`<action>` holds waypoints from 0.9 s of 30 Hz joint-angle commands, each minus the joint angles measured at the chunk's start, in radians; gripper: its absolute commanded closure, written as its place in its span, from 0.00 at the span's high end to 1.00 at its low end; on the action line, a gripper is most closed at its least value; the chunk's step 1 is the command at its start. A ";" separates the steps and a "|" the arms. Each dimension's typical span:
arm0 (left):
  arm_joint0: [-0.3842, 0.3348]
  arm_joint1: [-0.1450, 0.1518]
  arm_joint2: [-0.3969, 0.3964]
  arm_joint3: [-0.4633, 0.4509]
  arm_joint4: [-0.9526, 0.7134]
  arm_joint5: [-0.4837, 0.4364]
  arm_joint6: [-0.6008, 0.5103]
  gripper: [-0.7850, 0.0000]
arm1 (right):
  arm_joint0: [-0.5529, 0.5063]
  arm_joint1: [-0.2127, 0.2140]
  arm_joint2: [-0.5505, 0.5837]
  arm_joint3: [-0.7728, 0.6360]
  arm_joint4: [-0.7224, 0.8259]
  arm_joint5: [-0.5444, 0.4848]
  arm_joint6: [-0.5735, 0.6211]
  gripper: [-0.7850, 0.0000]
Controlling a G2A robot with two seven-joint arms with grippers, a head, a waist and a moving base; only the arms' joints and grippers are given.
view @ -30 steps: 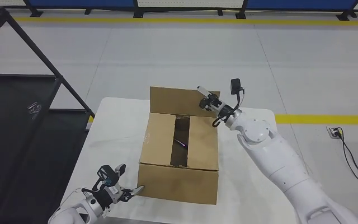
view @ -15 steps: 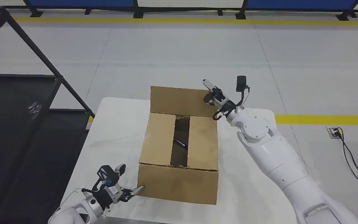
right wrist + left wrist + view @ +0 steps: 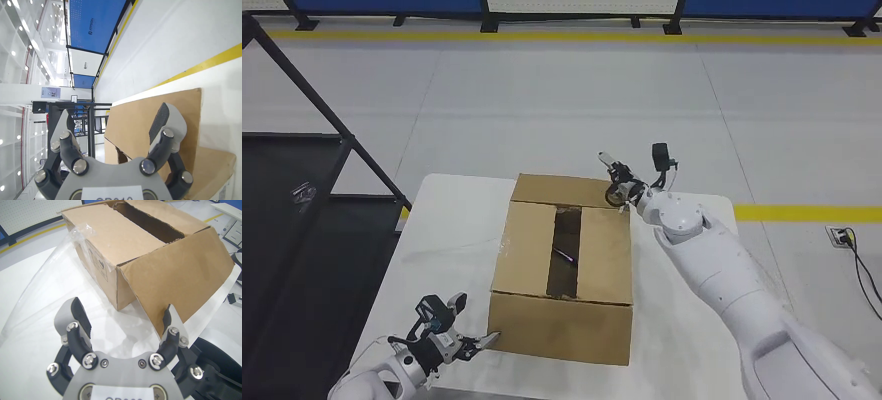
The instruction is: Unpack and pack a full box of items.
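See the cardboard box (image 3: 567, 270) in the middle of the white surface (image 3: 452, 230), top flaps parted over a dark slit. See the right claw (image 3: 115, 110) spread wide at the right end of the far flap (image 3: 562, 188), and the left claw (image 3: 122, 303) likewise spread, low by the near left corner, just beside the hanging near flap (image 3: 179, 275)

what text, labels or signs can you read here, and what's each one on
box side: printed handling pictograms; any words are too small to read
left gripper, white label: cut off at the picture's edge, unreadable
right gripper, white label: cut off likewise
blue panel and white panel: brand marks only, not read off
wall poster: too small to read
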 commanded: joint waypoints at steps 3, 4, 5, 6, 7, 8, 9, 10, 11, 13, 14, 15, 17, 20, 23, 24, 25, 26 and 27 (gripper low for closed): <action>0.000 0.000 0.000 0.000 0.000 0.000 0.000 1.00 | 0.018 -0.021 -0.001 0.054 -0.007 -0.008 0.044 1.00; 0.000 0.000 0.000 0.000 0.000 0.000 0.000 1.00 | 0.021 -0.025 -0.001 0.065 -0.011 -0.011 0.054 1.00; 0.000 0.000 0.000 0.000 0.000 0.000 0.000 1.00 | 0.024 -0.028 -0.001 0.075 -0.015 -0.010 0.067 1.00; 0.000 0.000 0.000 0.000 0.000 0.000 0.000 1.00 | 0.027 -0.031 0.000 0.083 -0.016 -0.006 0.083 1.00; 0.000 0.000 0.000 0.000 0.000 0.000 0.000 1.00 | 0.029 -0.034 0.001 0.090 -0.017 -0.005 0.104 1.00; 0.000 0.000 0.000 0.000 0.000 0.000 0.000 1.00 | 0.032 -0.036 0.001 0.096 -0.020 -0.008 0.125 1.00; 0.000 0.000 0.000 0.000 0.000 0.000 0.000 1.00 | 0.033 -0.038 0.003 0.101 -0.021 -0.015 0.147 1.00; 0.000 0.000 0.000 0.000 0.000 0.000 0.000 1.00 | 0.034 -0.039 0.005 0.106 -0.022 -0.024 0.168 1.00; 0.000 0.000 0.000 0.000 0.000 0.000 0.000 1.00 | 0.035 -0.040 0.007 0.111 -0.022 -0.032 0.189 1.00; 0.000 0.000 0.000 0.000 0.000 0.000 0.000 1.00 | 0.036 -0.041 0.012 0.118 -0.025 -0.050 0.229 1.00; 0.000 0.000 0.000 0.000 0.000 0.000 0.000 1.00 | 0.037 -0.042 0.014 0.122 -0.026 -0.058 0.246 1.00; 0.000 0.000 0.000 0.000 0.000 0.000 0.000 1.00 | 0.038 -0.042 0.016 0.125 -0.027 -0.064 0.263 1.00; 0.003 0.000 0.003 -0.003 0.001 0.006 0.001 1.00 | 0.041 -0.042 0.020 0.131 -0.036 -0.073 0.285 1.00; 0.012 0.002 -0.001 -0.009 0.002 0.000 0.007 1.00 | 0.045 -0.043 0.025 0.135 -0.047 -0.078 0.302 1.00; 0.021 0.005 -0.021 -0.011 -0.016 -0.001 0.019 1.00 | 0.050 -0.043 0.035 0.133 -0.052 -0.098 0.293 1.00; 0.024 0.006 -0.029 -0.012 -0.033 0.000 0.025 1.00 | 0.050 -0.043 0.042 0.129 -0.046 -0.111 0.289 1.00; 0.026 0.006 -0.040 -0.009 -0.061 -0.001 0.033 1.00 | 0.050 -0.043 0.049 0.125 -0.040 -0.123 0.283 1.00; 0.027 0.007 -0.053 -0.008 -0.084 -0.002 0.035 1.00 | 0.049 -0.043 0.055 0.119 -0.035 -0.138 0.273 1.00; 0.028 0.008 -0.065 -0.007 -0.107 0.000 0.034 1.00 | 0.048 -0.043 0.063 0.112 -0.027 -0.150 0.269 1.00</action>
